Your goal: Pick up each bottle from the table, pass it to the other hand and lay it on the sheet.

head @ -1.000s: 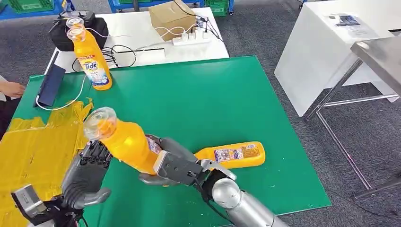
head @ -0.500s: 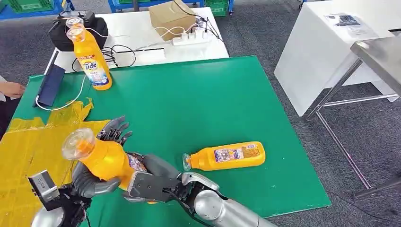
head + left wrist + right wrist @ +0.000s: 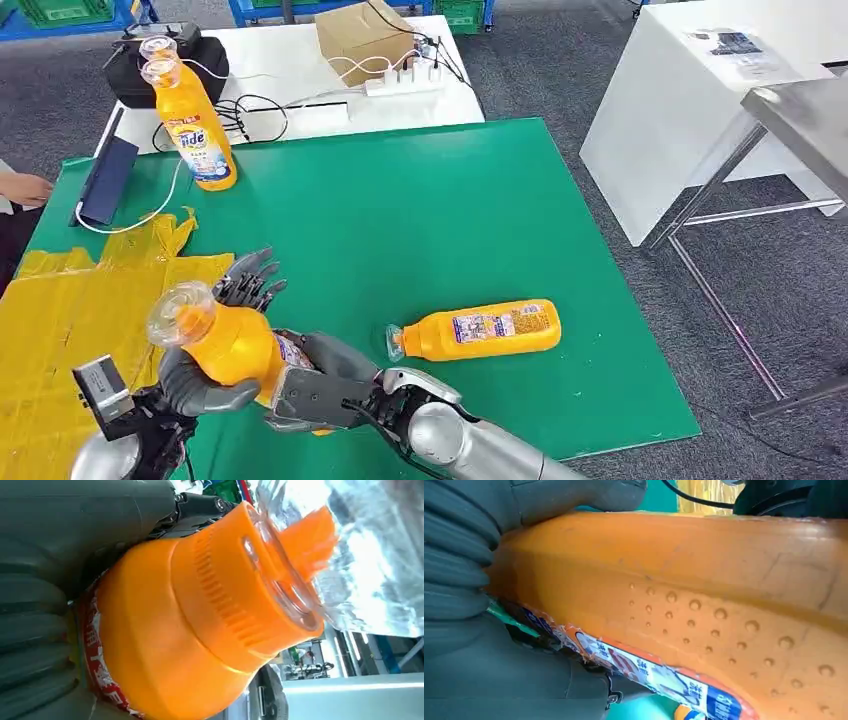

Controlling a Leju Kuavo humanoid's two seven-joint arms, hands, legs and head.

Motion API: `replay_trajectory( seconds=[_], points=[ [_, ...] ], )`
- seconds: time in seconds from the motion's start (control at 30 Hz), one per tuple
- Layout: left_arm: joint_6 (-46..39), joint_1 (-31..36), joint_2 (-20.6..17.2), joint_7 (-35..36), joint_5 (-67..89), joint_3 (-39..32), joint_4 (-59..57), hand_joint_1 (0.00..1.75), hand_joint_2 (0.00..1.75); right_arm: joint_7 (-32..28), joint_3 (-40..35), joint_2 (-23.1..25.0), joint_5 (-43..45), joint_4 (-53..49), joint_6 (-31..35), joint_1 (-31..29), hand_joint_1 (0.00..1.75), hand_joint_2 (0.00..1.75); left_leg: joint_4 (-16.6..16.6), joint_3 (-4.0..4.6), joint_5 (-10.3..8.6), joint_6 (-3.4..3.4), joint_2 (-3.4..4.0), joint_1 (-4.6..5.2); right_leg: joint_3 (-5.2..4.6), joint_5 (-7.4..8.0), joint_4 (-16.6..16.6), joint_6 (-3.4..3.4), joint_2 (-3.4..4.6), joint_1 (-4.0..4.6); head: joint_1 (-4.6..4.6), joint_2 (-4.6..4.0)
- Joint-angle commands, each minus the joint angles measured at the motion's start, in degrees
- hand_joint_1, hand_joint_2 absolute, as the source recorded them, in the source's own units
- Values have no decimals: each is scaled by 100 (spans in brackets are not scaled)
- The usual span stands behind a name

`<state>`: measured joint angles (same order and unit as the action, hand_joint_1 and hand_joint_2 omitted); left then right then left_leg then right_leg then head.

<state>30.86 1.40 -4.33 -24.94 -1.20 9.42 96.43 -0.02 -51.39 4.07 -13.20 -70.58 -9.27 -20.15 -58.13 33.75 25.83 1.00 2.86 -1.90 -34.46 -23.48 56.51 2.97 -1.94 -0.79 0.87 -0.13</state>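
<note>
You are seeing the yellow sheet (image 3: pixel 60 320) lying at nine o'clock on the green tabletop (image 3: pixel 420 220). Just right of it, your left hand (image 3: pixel 205 375) is cupping the held bottle (image 3: pixel 225 345) under its shoulder, thumb wrapping the front, fingers (image 3: pixel 250 280) fanning apart behind. The bottle is tilting, cap toward ten o'clock. Your right hand (image 3: pixel 320 385) is clamping its lower body. A second bottle (image 3: pixel 475 332) is lying flat at four o'clock; a third bottle (image 3: pixel 195 125) is standing upright at eleven o'clock.
</note>
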Motion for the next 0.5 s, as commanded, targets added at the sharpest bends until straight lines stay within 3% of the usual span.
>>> replay_trajectory(
  seconds=[0.03,0.17,0.2,0.23,0.5],
  points=[
    [30,222,-88,28,17,309,-281,0,175,39,-288,-33,-16,403,-48,-214,175,175,9,-19,0,-16,-30,3,19,-4,-4,-10,3,-4,0,0],
    [28,240,-132,7,102,414,-261,0,175,37,-294,-28,-21,484,-61,-211,175,175,10,-24,1,-18,-34,4,23,-6,-4,-13,5,-4,0,0],
    [8,243,-167,-34,192,458,-243,120,175,35,-295,-24,-22,493,-60,-214,175,175,7,-16,1,-13,-27,2,18,-4,-4,-9,2,-2,0,0],
    [41,254,-228,-101,246,518,-250,175,175,30,-297,-16,-25,494,-62,-225,175,175,5,-9,-1,-10,-22,2,10,-2,-3,-7,0,-2,0,0],
    [27,266,-402,-375,619,689,-293,175,175,33,-235,-43,-34,435,-31,-233,175,175,4,-8,-1,-10,-18,4,7,-2,-1,-6,2,-4,0,0]
  ],
)
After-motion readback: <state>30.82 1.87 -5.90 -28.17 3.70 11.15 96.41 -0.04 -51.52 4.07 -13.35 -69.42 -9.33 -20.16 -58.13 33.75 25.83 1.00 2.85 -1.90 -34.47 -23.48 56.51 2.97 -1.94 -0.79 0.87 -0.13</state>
